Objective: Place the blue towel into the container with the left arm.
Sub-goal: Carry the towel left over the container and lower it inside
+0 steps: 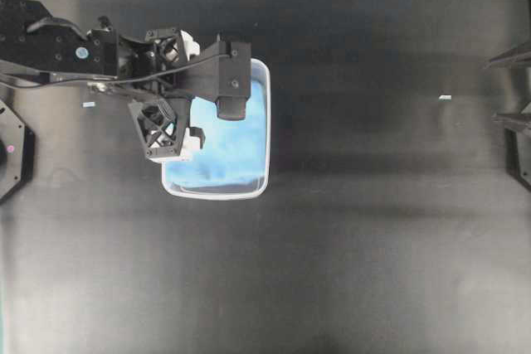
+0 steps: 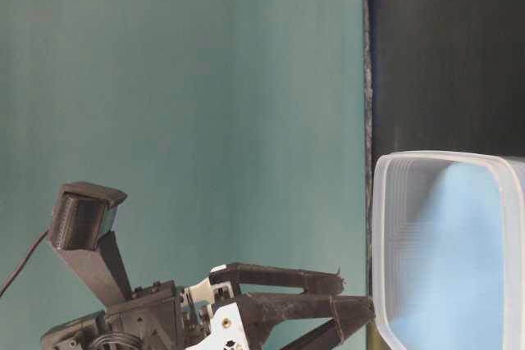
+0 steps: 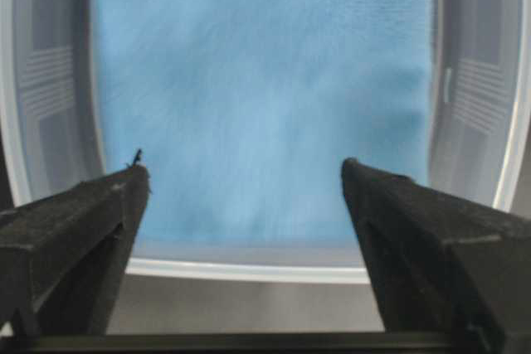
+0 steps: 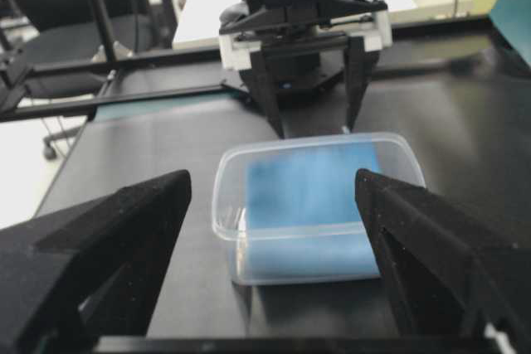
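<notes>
Blue towel (image 1: 224,143) lies flat on the floor of the container (image 1: 217,191), covering nearly the whole bottom; the left wrist view shows cloth from wall to wall with no fold over the rim. It sits free, nothing pinching it, so the placing step looks done as far as these views allow.

Container stands upright on the black table (image 1: 373,230), left of centre in the overhead view. Clear walls let the blue show through from the side, which agrees with the towel being fully inside rather than draped.

Left gripper (image 1: 189,89) hangs over the container's left edge, fingers spread wide apart and empty. In the right wrist view it points down, its finger tips just beyond the far rim and seemingly above it; exact height over the rim is hard to judge. The arm reaches in level from the left, with the wrist camera out over the tub.

Right gripper (image 4: 274,230) is parked at the far right, aimed at the container from well apart, fingers likewise wide apart and holding nothing.
</notes>
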{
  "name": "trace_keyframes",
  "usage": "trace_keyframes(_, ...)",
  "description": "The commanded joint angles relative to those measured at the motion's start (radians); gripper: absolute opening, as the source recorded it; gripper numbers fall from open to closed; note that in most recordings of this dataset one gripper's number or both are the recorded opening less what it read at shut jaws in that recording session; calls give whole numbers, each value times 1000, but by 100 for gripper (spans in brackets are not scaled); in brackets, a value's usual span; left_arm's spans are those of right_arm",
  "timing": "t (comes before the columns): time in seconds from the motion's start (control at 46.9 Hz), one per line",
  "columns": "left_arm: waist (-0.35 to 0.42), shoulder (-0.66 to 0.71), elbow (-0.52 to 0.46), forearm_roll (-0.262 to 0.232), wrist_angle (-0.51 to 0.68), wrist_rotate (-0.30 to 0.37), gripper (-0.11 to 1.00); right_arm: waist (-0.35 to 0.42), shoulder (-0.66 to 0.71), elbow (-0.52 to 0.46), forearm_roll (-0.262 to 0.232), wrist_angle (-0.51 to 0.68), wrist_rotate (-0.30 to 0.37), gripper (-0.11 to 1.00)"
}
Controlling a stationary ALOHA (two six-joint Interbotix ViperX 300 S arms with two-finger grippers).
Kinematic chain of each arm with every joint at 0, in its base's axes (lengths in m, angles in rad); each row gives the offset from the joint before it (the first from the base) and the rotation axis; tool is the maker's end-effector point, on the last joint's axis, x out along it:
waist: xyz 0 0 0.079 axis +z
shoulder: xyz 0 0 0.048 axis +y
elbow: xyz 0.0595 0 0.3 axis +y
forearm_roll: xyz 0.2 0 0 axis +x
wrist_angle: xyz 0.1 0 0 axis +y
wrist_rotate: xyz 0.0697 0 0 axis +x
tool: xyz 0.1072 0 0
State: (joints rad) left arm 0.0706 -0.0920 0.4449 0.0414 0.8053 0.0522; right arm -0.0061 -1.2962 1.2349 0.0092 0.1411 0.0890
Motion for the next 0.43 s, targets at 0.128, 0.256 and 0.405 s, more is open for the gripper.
trace_keyframes(0.128, -3, -86, -46, 3, -14, -5, 88, 2, 11, -8, 3, -6, -2, 77)
trace_keyframes(0.256, -11, -186, -48, 3, -43, -5, 88, 0, 6, -8, 3, -9, -2, 77)
trace_keyframes(0.405, -21, -313, -11, 3, -109, -6, 88, 2, 3, -8, 3, -12, -2, 78)
